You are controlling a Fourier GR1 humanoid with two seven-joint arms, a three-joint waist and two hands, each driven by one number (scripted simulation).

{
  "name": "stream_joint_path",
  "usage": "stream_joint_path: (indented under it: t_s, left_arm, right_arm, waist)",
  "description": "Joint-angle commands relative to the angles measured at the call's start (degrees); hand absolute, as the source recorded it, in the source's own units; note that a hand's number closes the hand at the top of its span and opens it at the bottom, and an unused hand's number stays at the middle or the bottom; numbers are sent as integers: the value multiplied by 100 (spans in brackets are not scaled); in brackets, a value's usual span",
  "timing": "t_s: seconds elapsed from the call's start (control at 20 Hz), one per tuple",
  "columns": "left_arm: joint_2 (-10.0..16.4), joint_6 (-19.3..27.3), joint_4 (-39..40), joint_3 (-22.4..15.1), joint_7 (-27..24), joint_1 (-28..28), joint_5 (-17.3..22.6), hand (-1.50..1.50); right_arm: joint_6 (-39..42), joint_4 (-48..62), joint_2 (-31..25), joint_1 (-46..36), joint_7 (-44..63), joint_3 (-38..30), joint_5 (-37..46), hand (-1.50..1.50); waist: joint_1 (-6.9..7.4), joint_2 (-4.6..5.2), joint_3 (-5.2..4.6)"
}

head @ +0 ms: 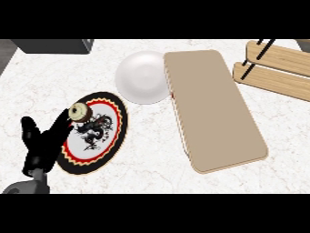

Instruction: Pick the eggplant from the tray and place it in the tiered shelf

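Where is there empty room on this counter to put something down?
Bare counter lies between the plate and the tray, right of the tray below the wooden shelf, and above the plate. Crowded where the white bowl meets the tray and where the left hand overlaps the plate.

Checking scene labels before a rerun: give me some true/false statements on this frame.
1. The left hand is open, at the view's lower left. True.
2. An eggplant lies on the tray. False: none shows on it.
3. The white bowl sits left of the tray. True.
4. The shelf is at the lower left. False: it is at the upper right.
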Motion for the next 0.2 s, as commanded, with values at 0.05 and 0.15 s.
stream_joint_path:
  t_s: [0.05,0.15]
  left_arm:
    - [157,-93,91,194,-20,-25,112,0]
    - [-37,-8,357,4,-290,-124,-94,0]
  right_arm:
    - [872,333,-671,678,-324,-415,-448,-150]
    - [818,388,-679,542,-373,-371,-471,-150]
  waist:
    - [-31,5,3]
    - [34,32,1]
